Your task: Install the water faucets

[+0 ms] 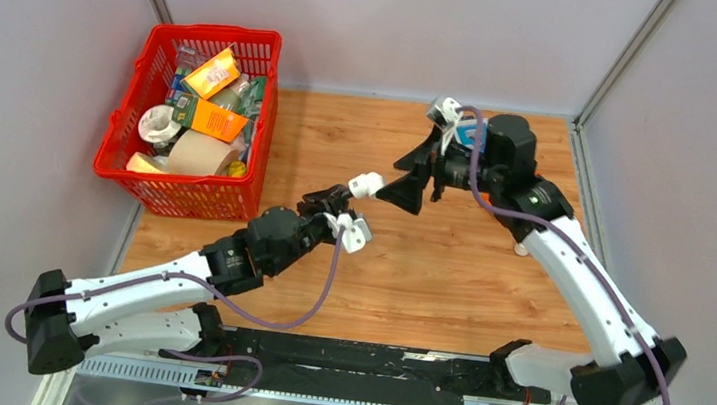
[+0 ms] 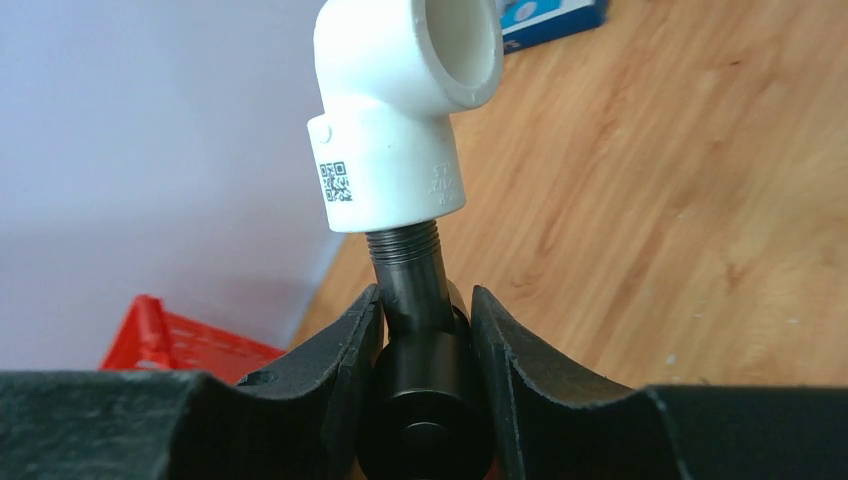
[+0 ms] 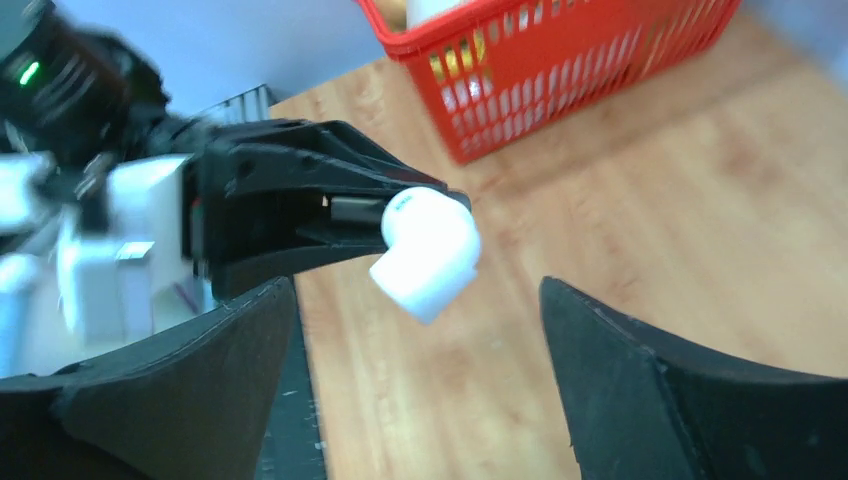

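The dark metal faucet [image 2: 425, 330] sits between my left gripper's [image 2: 425, 315] jaws, which are shut on its thick body. A white plastic elbow fitting [image 2: 395, 110] is on the faucet's threaded end [image 2: 405, 240], above the wooden table. From above, the left gripper [image 1: 340, 201] holds the white elbow [image 1: 366, 184] out toward my right gripper [image 1: 401, 191]. In the right wrist view the right gripper [image 3: 417, 287] is open, its fingers [image 3: 680, 380] wide to either side of the elbow [image 3: 430, 250] and not touching it. The rest of the faucet is hidden inside the left gripper.
A red basket [image 1: 137, 119] with several packages and tape rolls stands at the back left of the wooden table [image 1: 447, 282]. A blue box [image 2: 555, 18] lies on the table beyond the elbow. A small white object [image 1: 521, 248] lies beside the right arm. Grey walls enclose the table.
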Available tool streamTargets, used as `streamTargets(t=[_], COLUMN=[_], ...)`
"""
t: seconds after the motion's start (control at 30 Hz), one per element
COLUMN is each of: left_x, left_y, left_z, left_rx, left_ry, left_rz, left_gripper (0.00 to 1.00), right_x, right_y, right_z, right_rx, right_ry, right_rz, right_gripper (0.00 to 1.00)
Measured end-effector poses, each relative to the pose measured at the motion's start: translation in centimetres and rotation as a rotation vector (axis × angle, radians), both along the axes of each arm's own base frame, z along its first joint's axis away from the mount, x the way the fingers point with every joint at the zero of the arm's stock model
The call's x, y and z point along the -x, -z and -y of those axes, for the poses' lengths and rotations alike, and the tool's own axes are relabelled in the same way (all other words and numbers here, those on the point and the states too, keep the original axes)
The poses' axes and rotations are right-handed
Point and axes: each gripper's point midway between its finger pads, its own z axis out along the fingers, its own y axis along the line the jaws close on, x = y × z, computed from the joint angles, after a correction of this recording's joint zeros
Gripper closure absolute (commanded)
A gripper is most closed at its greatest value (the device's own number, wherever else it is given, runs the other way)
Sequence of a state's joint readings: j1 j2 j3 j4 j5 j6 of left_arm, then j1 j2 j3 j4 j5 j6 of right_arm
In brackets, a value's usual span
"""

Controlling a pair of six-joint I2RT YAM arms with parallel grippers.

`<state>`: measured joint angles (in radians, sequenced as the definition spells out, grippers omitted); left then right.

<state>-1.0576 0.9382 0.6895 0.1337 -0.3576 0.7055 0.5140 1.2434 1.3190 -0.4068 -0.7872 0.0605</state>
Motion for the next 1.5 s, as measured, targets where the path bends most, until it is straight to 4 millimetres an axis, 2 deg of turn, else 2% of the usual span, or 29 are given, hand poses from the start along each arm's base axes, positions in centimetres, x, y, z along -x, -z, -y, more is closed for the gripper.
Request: streamTargets(t=[0.07, 0.13, 0.33, 0.63, 1.0, 1.17, 1.4, 1.43, 1.5], left_x=[0.0, 0.3, 1.8, 5.2, 7.2, 7.3, 6.6, 6.4, 6.0], left_y=[-0.2, -0.2, 0.6, 0.1, -0.1, -0.4, 0.2, 0.3, 0.6], left_z=[0.2, 0.4, 1.2, 3.9, 4.5, 4.6, 4.2, 4.2, 4.1], left_rx=[0.018, 0.036, 0.068, 0.100, 0.092, 0.092, 0.073, 0.067, 0.048], left_ry=[0.047, 0.109, 0.322, 0.626, 0.742, 0.751, 0.689, 0.671, 0.615], left_rz=[-0.088, -0.173, -0.461, -0.783, -0.920, -0.913, -0.901, -0.883, -0.813], left_gripper=[1.00, 1.00, 1.00, 1.00, 1.00, 1.00, 1.00, 1.00, 1.00], right_x=[1.3, 2.6, 5.8, 6.6, 6.3, 6.2, 5.1, 4.9, 4.4], right_y=[-1.7, -2.5, -1.4, -0.2, 2.2, 3.6, 4.5, 4.5, 4.7], right_z=[1.1, 2.1, 3.8, 3.3, 1.3, 0.3, -0.8, -0.9, -1.1], right_rx=[-0.004, 0.000, 0.028, 0.036, 0.041, 0.054, 0.064, 0.066, 0.072], right_ry=[-0.028, -0.057, -0.148, -0.276, -0.382, -0.420, -0.443, -0.439, -0.422], right_rz=[0.197, 0.350, 0.621, 0.770, 0.752, 0.702, 0.622, 0.613, 0.556], right_gripper=[0.00, 0.00, 0.00, 0.05, 0.16, 0.41, 0.95, 1.00, 1.00])
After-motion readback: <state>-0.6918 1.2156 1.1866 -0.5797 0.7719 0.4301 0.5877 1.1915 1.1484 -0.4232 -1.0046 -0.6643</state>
